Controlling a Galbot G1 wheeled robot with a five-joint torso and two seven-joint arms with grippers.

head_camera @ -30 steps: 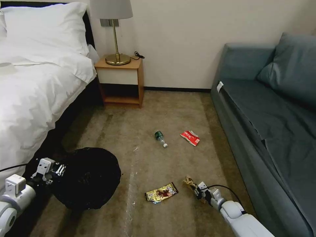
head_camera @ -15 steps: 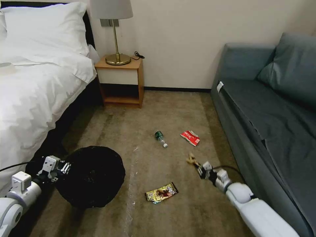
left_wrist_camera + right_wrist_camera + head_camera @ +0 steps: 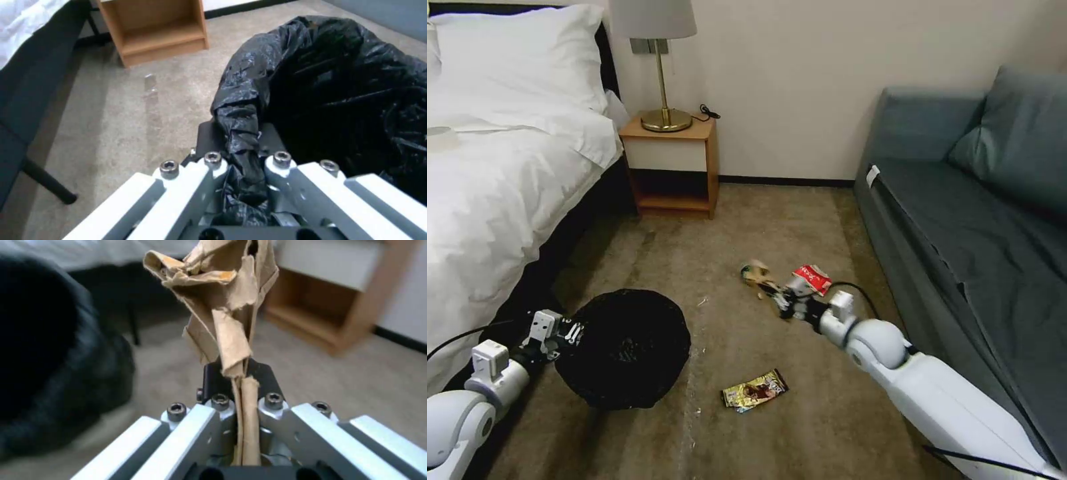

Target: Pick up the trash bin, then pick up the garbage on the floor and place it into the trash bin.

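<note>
The trash bin (image 3: pixel 627 347), lined with a crinkled black bag, hangs tilted just above the carpet at the lower left. My left gripper (image 3: pixel 557 330) is shut on its bag-covered rim (image 3: pixel 242 140). Raised over the middle of the floor, my right gripper (image 3: pixel 777 297) is shut on the crumpled brown paper (image 3: pixel 757 272), which sticks out past the fingertips (image 3: pixel 222 290). The red-and-white packet (image 3: pixel 812 279) lies just beyond that gripper. The gold-brown wrapper (image 3: pixel 754 390) lies nearer me. The small bottle is mostly hidden behind the held paper.
A white bed (image 3: pixel 494 167) runs along the left. A wooden nightstand (image 3: pixel 670 160) with a brass lamp (image 3: pixel 662 80) stands against the far wall. A blue-grey sofa (image 3: pixel 974 233) lines the right side. Carpet lies between them.
My right gripper has lifted the brown paper off the floor and swung it up and leftward, towards the bin. The left arm has shifted the bin slightly right.
</note>
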